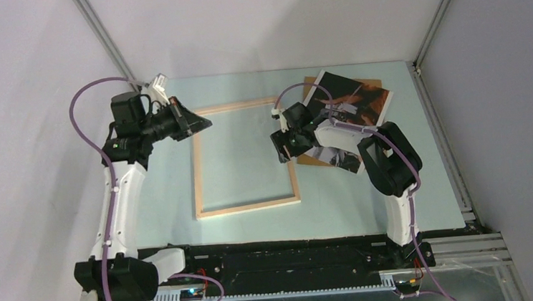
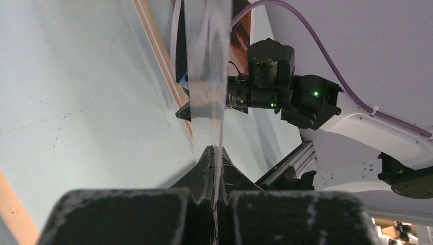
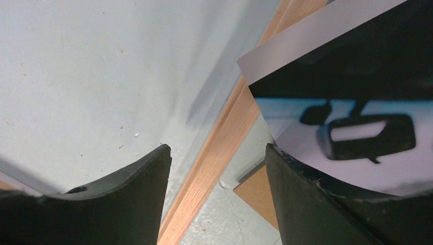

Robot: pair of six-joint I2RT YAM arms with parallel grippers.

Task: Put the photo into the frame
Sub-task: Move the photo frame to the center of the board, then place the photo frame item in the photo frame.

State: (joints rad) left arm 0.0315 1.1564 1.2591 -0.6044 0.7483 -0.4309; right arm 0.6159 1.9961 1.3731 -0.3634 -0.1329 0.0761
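Your right gripper [image 3: 215, 153] hangs open over frame [image 3: 244, 108] rail | photo [image 3: 347, 61] corner beside right jaw | left gripper [image 2: 214, 155] pinches clear sheet [image 2: 207, 51]

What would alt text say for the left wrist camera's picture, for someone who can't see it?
A shut black claw pinches a clear sheet, seen edge-on and running up the middle. Behind it lie a pale table and a wooden frame rail; the other robot arm reaches in from the right.

The right tool [image 3: 216, 150] hangs, fingers [image 3: 127, 194] parted, over the frame [image 3: 230, 127], the photo [image 3: 347, 76] just beside one finger.
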